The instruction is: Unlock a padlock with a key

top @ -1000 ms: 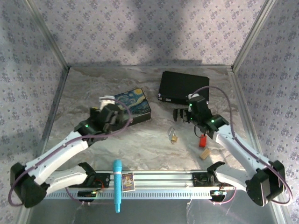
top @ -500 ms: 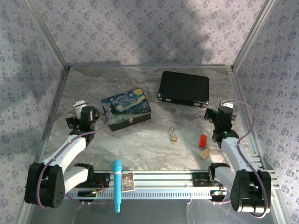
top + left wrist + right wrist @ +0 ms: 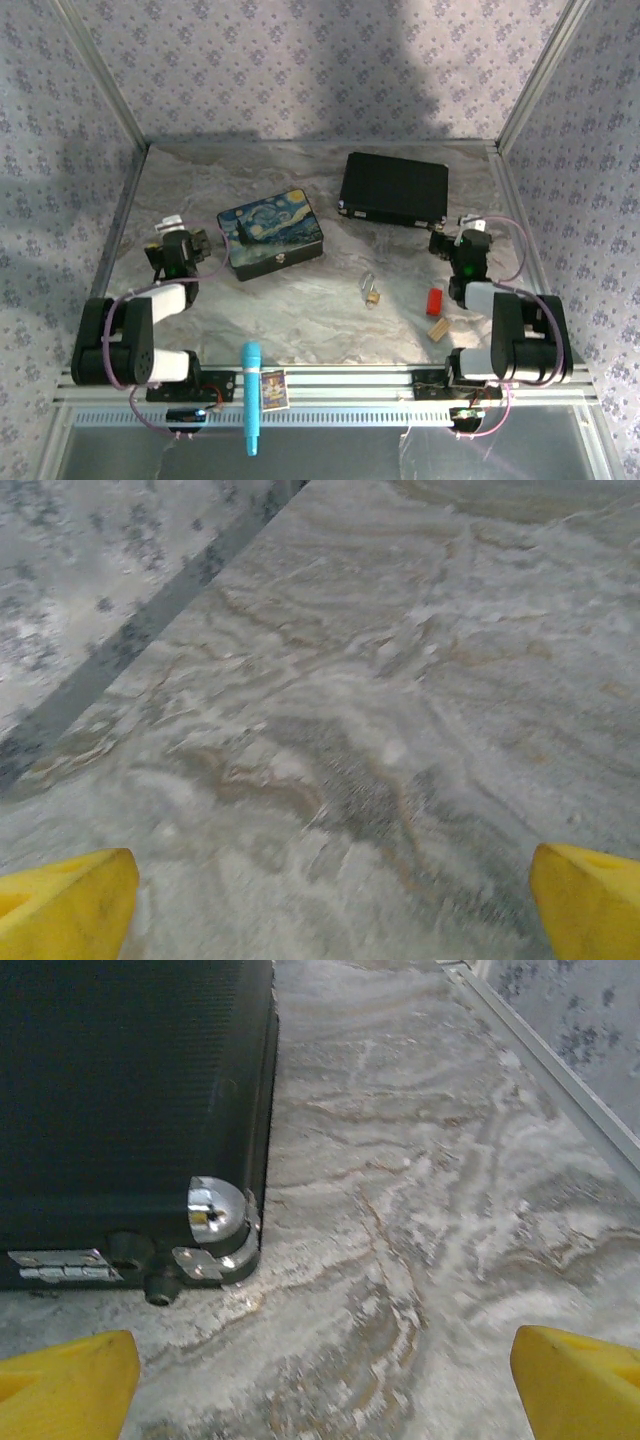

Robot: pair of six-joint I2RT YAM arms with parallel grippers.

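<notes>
Presently we list the padlock (image 3: pixel 372 293) on the table (image 3: pixel 300 310), shackle pointing away from us, lying left of and nearer our right gripper (image 3: pixel 441 243) than our left gripper (image 3: pixel 206 243), both spread wide and empty.

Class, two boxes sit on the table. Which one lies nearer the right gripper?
The plain black case: its chrome corner lies just ahead of the right gripper. The blue painted box sits over by the left gripper.
</notes>
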